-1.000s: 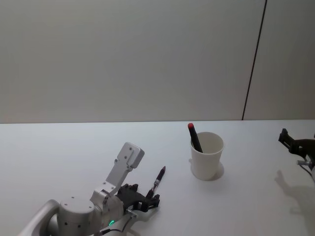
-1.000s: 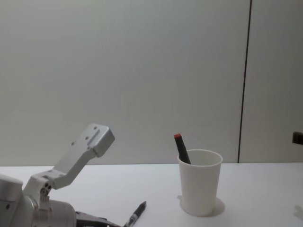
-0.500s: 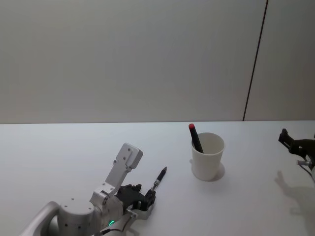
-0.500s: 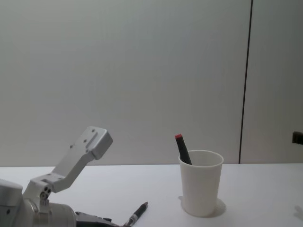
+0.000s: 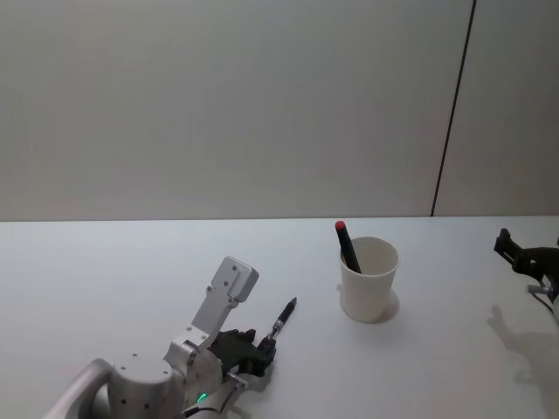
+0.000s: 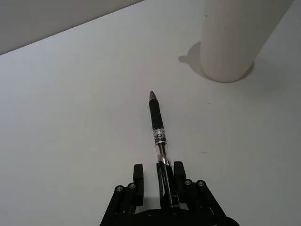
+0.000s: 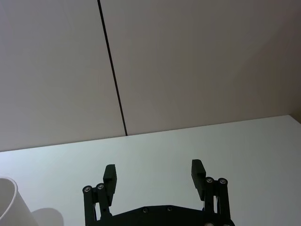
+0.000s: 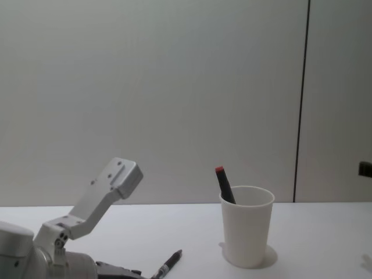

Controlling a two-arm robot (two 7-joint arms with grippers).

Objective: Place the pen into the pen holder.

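Left hand: low at the near left of the worktop, its two black fingers reaching forward along the surface.
Left hand's grip: partly open; the fingers straddle the back end of the pen, one finger right beside the barrel, a clear gap on the other side, so it is not clamped.
Pen: lies between the left hand and the paper cup, its dark tip pointing toward the cup; clear barrel with a black grip; apart from the cup, outside it.
Paper cup: plain white, upright on the worktop, right of centre, well apart from both hands.
In the cup: a dark pen with a red cap, leaning against the rim on the cup's left side, cap sticking out above it.
Right hand: off at the far right edge of the worktop, raised above it, fingers spread wide, holding nothing.
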